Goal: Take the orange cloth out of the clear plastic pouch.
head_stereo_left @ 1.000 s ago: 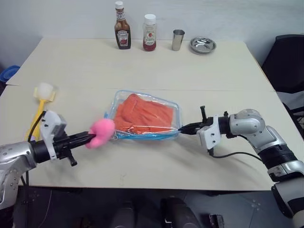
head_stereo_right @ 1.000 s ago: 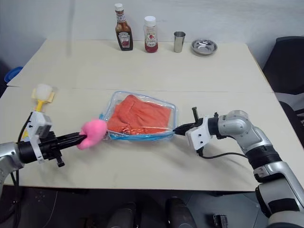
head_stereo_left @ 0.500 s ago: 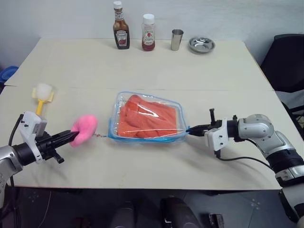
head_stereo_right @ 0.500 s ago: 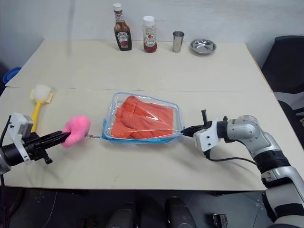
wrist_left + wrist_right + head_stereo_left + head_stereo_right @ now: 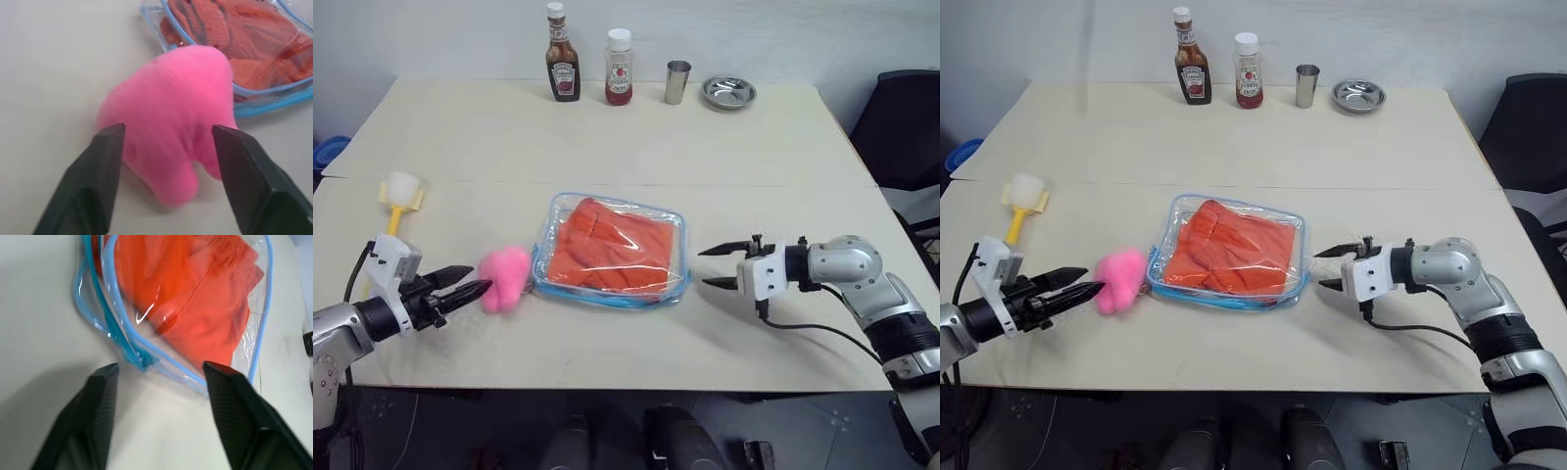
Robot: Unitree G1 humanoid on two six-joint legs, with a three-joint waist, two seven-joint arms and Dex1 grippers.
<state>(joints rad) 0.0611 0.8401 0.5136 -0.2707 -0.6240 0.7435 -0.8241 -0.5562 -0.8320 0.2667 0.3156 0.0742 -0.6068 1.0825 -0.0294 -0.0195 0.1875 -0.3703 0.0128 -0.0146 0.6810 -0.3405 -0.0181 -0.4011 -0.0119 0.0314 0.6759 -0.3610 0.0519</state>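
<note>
Between the two black fingers of the right gripper [image 5: 717, 266], which stand wide apart and hold nothing, the gap points toward nine o'clock across the pale table [image 5: 607, 137], straight at the near short edge of the clear plastic pouch with light blue edging [image 5: 610, 253]. That edge lies just beside the fingertips, apart from them. In the right wrist view a bunched blue seam of the pouch sits in line with the gap. Inside the pouch the wrinkled orange cloth [image 5: 612, 248] lies flat and fills most of it, not yet drawn out. The pouch's long axis runs roughly nine to three o'clock, tilted a little, so each short end faces one arm.

At the far end, the left gripper [image 5: 472, 286] also stands wide open, pointing toward three o'clock, with the fluffy pink charm [image 5: 505, 279] just ahead of its fingertips and touching the pouch's end. The charm lies between that gripper and the pouch, so I judge the right arm has the clearer line.
</note>
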